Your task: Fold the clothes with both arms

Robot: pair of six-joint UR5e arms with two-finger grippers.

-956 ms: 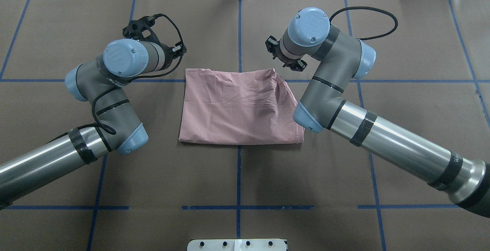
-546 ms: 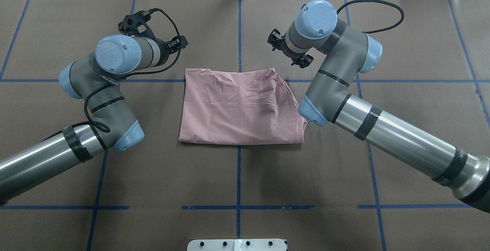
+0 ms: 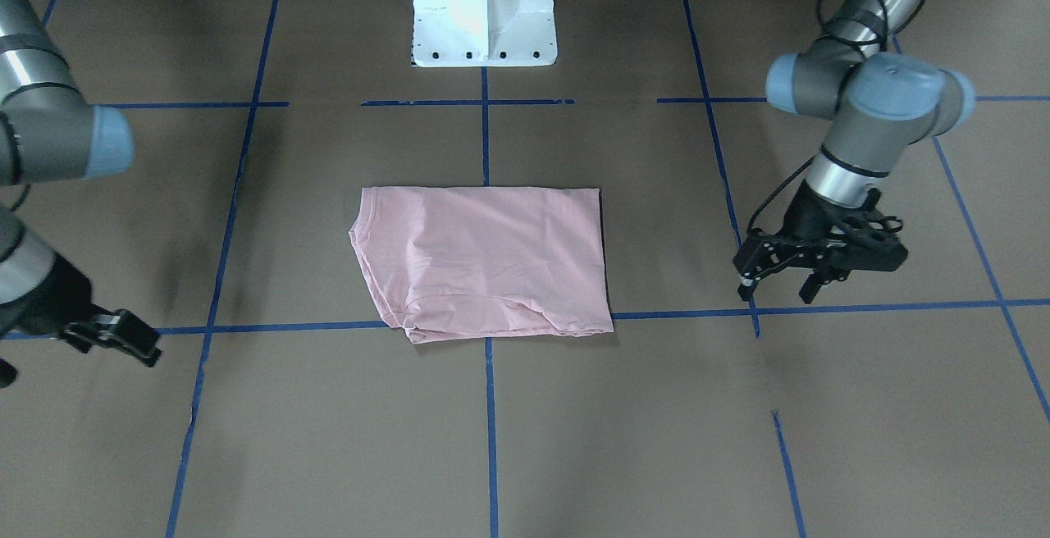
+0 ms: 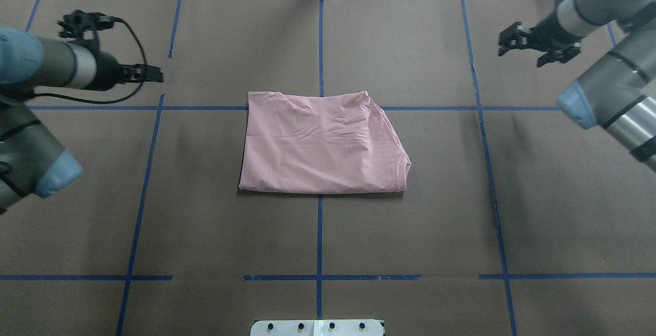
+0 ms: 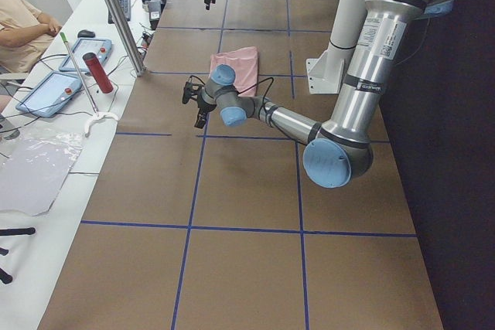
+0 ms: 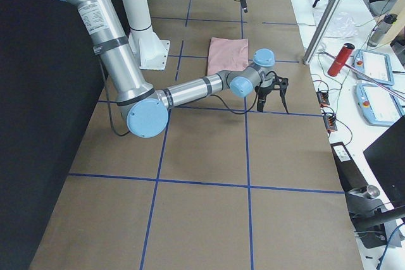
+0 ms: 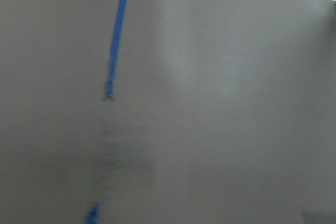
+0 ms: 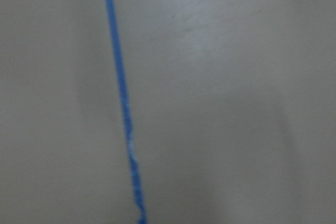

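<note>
Lying folded into a rough rectangle, pale pink T-shirt [image 4: 323, 146], lightly creased

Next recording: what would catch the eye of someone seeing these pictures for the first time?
A pink T-shirt lies folded into a rough rectangle in the middle of the brown table, on a crossing of the blue tape lines. The two arms are spread far to either side: the left gripper and the right gripper are both open, well clear of the shirt and holding nothing.
</note>
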